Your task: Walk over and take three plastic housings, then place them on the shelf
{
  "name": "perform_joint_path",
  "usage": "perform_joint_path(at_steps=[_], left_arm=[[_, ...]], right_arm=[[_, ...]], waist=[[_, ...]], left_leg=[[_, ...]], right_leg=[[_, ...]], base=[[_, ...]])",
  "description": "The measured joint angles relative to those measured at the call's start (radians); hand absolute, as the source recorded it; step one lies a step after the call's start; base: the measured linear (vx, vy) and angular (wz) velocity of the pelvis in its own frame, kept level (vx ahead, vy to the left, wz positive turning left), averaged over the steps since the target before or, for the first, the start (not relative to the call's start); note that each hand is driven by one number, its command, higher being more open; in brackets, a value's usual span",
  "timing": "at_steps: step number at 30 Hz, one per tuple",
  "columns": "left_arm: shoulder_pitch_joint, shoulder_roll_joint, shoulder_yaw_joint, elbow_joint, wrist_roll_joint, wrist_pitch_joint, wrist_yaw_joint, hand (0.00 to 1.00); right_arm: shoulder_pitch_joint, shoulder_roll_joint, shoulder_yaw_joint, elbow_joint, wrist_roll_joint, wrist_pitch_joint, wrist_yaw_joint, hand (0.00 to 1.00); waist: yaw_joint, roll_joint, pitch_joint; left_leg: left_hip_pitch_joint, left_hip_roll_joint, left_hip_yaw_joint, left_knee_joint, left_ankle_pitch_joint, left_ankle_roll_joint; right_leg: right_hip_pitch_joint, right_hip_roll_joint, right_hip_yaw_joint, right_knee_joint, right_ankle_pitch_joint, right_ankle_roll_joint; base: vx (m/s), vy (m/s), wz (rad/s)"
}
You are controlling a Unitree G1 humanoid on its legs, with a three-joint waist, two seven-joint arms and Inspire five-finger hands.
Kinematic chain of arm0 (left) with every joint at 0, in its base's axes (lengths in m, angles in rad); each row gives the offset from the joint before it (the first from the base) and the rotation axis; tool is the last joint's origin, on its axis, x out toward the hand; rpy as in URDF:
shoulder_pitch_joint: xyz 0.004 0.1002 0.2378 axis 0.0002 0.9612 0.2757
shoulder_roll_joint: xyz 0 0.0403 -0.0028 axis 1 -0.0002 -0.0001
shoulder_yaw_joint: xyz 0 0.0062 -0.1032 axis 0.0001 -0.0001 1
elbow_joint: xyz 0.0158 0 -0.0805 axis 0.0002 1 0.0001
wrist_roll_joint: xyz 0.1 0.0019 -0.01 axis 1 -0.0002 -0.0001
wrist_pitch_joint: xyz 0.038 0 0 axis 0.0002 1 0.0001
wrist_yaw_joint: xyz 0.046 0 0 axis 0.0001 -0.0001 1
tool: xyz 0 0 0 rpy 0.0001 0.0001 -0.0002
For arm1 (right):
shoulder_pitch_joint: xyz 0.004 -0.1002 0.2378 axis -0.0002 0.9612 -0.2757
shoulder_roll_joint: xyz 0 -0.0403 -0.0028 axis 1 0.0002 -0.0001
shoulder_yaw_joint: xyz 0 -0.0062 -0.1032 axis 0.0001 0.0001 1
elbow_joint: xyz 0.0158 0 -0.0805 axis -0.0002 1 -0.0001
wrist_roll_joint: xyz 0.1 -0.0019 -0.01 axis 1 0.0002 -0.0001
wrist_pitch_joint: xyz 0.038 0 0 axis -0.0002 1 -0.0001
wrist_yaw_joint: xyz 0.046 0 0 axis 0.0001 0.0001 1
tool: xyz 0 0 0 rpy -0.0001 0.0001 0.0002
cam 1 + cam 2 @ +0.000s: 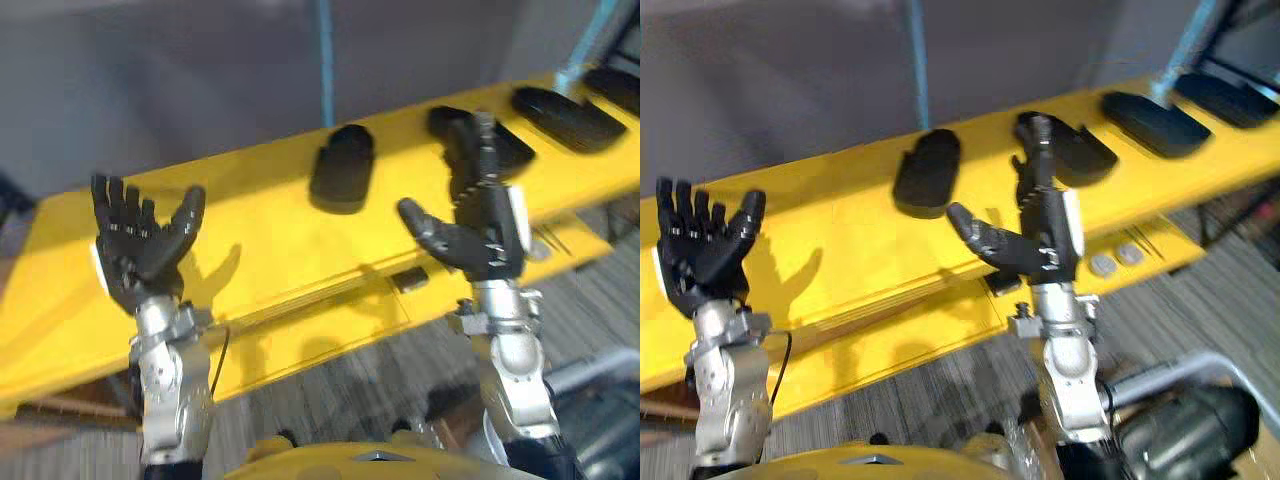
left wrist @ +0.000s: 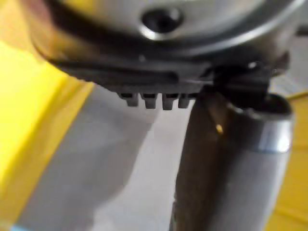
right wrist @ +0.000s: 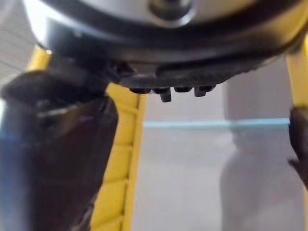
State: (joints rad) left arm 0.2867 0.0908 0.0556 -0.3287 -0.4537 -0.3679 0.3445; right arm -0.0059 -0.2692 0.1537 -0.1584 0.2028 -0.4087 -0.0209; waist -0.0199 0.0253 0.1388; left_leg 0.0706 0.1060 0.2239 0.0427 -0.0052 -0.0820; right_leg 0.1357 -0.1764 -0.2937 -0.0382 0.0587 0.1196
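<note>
Several black plastic housings lie in a row on a yellow shelf board (image 1: 250, 230). The nearest housing (image 1: 342, 168) lies at the middle, a second housing (image 1: 510, 143) is partly behind my right hand, and a third housing (image 1: 567, 117) lies further right. My left hand (image 1: 137, 243) is raised over the board's left part, fingers straight and spread, holding nothing. My right hand (image 1: 482, 222) stands upright in front of the second housing, fingers straight, thumb out to the left, empty. Neither hand touches a housing.
A lower yellow ledge (image 1: 330, 325) runs along the board's near edge, with a small dark tag (image 1: 408, 280) on it. Blue uprights (image 1: 324, 60) rise behind the board. Grey carpet floor (image 1: 360, 400) lies below. A grey wall (image 1: 180, 80) stands behind.
</note>
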Motion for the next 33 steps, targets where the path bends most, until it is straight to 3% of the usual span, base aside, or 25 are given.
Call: perform_joint_path(at_steps=[5,8,13,21,28,33], left_arm=[[0.077,-0.003,-0.022,-0.096,0.064,0.003,-0.1,1.0],[0.078,-0.003,-0.021,-0.119,0.074,0.003,-0.173,1.0],[0.085,-0.004,-0.02,-0.119,0.062,0.004,-0.226,1.0],[0.112,-0.016,-0.052,-0.093,-0.095,0.02,-0.341,1.0],[0.116,-0.015,-0.101,-0.048,-0.125,0.02,-0.37,1.0],[0.115,-0.015,-0.113,-0.027,-0.133,0.02,-0.365,1.0]], right_arm=[[-0.164,0.021,0.121,0.121,-0.042,0.15,0.01,1.0],[-0.222,0.041,0.125,0.197,-0.042,0.184,0.009,1.0],[-0.338,0.078,0.139,0.35,-0.041,0.209,-0.055,1.0],[-0.455,0.222,0.209,0.66,-0.121,0.27,-0.37,1.0],[-0.498,0.248,0.273,0.757,-0.121,0.308,-0.419,1.0],[-0.544,0.259,0.278,0.815,-0.123,0.316,-0.521,1.0]], waist=[[0.051,-0.003,0.0],[0.068,-0.001,-0.002],[0.075,0.0,-0.005],[0.117,0.016,-0.011],[0.126,0.032,-0.01],[0.126,0.041,-0.01]], left_leg=[[-0.018,-0.01,-0.053,-0.033,0.044,0.003],[-0.027,-0.011,-0.064,-0.035,0.058,0.0],[-0.026,-0.009,-0.086,-0.065,0.083,0.0],[-0.022,-0.013,-0.103,-0.105,0.108,0.001],[-0.011,-0.012,-0.107,-0.121,0.113,-0.008],[-0.011,-0.01,-0.107,-0.123,0.115,-0.009]], right_leg=[[0.004,-0.004,-0.061,0.001,-0.008,-0.006],[0.004,-0.004,-0.075,0.001,-0.004,-0.009],[0.006,0.003,-0.099,-0.001,0.004,-0.006],[0.006,0.003,-0.12,-0.002,0.003,-0.007],[0.005,0.005,-0.125,-0.002,-0.005,-0.019],[0.004,0.007,-0.125,-0.002,-0.006,-0.02]], base=[[-0.06,-0.021,0.38],[0.0,-0.002,0.12],[0.02,-0.015,0.11],[0.0,-0.004,0.08],[-0.01,-0.001,0.01],[0.0,0.0,0.0]])
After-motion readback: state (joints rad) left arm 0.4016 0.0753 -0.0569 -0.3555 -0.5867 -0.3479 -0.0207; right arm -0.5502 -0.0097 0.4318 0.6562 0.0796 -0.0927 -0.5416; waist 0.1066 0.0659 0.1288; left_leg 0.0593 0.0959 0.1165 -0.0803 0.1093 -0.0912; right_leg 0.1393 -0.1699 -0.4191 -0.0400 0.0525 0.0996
